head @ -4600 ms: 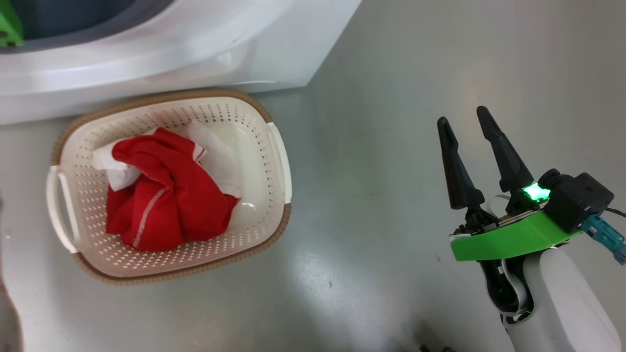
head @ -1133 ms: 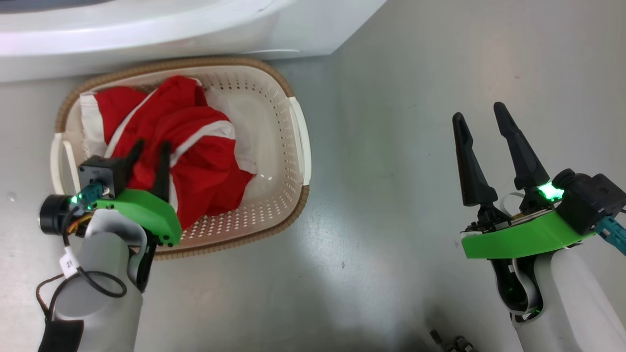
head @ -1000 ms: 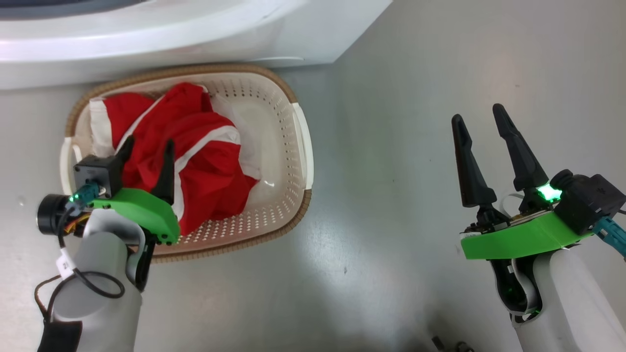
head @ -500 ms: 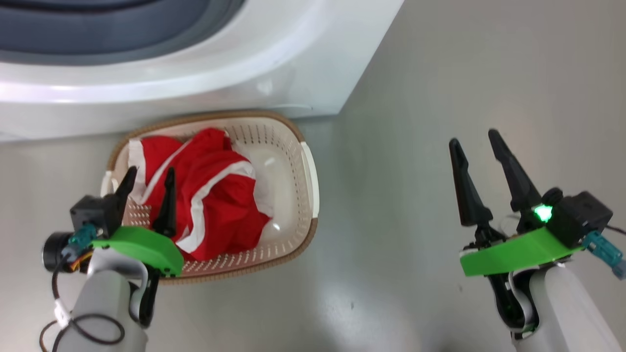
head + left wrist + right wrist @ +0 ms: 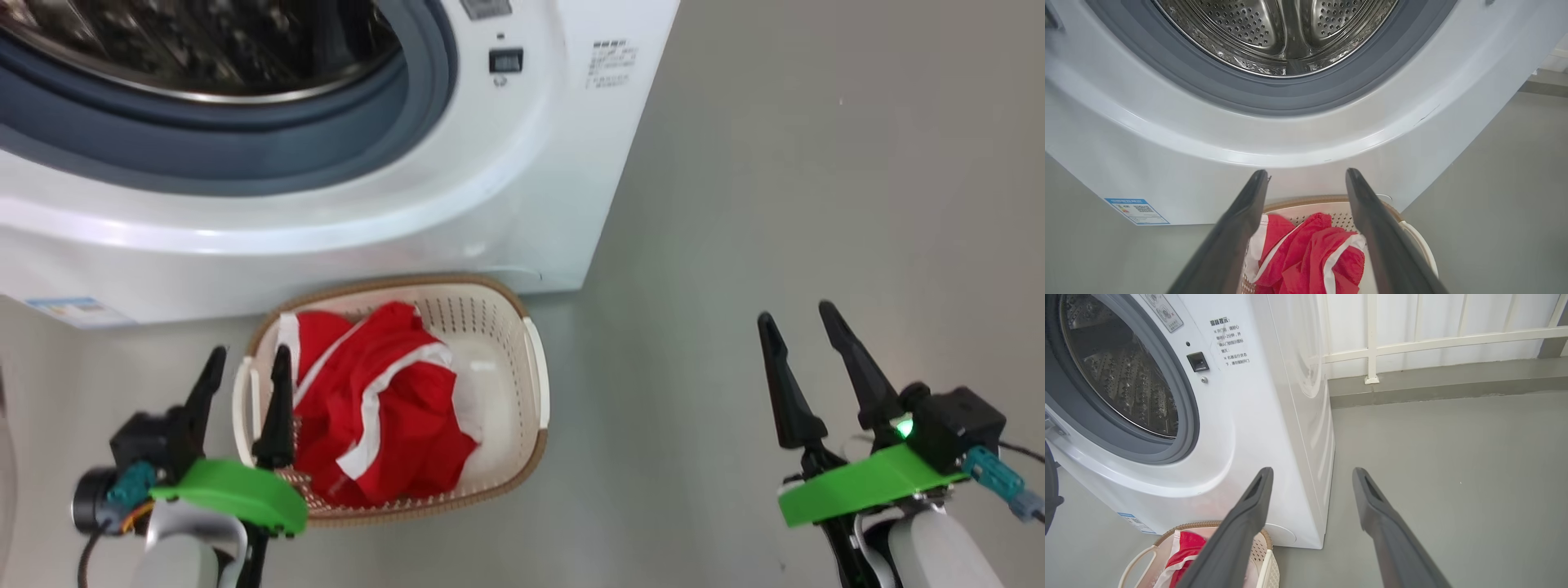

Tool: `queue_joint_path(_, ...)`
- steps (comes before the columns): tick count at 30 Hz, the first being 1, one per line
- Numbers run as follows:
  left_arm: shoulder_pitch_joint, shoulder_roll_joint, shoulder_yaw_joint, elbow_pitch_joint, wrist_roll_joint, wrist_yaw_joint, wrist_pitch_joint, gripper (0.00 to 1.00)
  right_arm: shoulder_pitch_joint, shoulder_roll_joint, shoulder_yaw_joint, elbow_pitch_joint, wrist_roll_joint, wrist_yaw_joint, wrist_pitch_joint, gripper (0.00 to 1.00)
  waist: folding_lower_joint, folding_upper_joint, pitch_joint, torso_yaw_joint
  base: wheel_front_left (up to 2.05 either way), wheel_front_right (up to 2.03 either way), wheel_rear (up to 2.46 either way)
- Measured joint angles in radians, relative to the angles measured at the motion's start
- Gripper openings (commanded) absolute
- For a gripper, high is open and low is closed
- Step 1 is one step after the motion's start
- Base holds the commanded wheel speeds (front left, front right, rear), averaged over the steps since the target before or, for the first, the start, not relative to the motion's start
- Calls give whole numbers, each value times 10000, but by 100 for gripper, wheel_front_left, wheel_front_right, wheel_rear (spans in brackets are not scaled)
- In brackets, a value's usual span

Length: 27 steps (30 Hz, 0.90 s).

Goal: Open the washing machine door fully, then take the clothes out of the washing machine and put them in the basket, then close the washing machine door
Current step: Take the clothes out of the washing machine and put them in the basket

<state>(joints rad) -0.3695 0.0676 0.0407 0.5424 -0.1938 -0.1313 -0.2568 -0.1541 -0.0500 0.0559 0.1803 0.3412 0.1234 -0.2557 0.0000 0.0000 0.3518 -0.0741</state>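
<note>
Both spread: left gripper [image 5: 250, 351], right gripper [image 5: 794, 313] (clothes [image 5: 392, 416] in basket [image 5: 498, 327]).

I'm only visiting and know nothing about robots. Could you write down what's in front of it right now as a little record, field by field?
washing machine: white front-loader, round opening uncovered
drum: bare steel where visible, no clothes seen in it
basket: on the grey floor, just in front of the machine
clothes: red with white stripes, heaped inside the basket
left fingers: spread apart, empty, by the basket's left end
right fingers: spread apart, empty, over bare floor to the right
left to do: closing the door
</note>
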Motion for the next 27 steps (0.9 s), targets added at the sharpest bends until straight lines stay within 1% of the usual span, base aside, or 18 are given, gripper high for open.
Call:
queue_joint_path(7, 951, -140, 251, -918, 4, 0, 0, 100, 666, 8, -163, 69, -148, 0, 2, 100, 0, 0, -940, 121, 0, 0, 0)
queue_joint_path(14, 1932, -159, 454, -1931, 90, 0, 0, 100, 1195, 17, -420, 50, -265, 0, 2, 100, 0, 0, -1590, 267, 0, 0, 0)
queue_joint_path(24, 3027, -198, 777, -3333, 119, 0, 0, 100, 1479, 35, -454, 10, -267, 0, 2, 100, 0, 0, -1855, 459, 0, 0, 0)
queue_joint_path(27, 3374, -207, 798, -3664, 357, 0, 0, 100, 1573, 36, -472, 19, -268, 0, 2, 100, 0, 0, -1856, 443, 0, 0, 0)
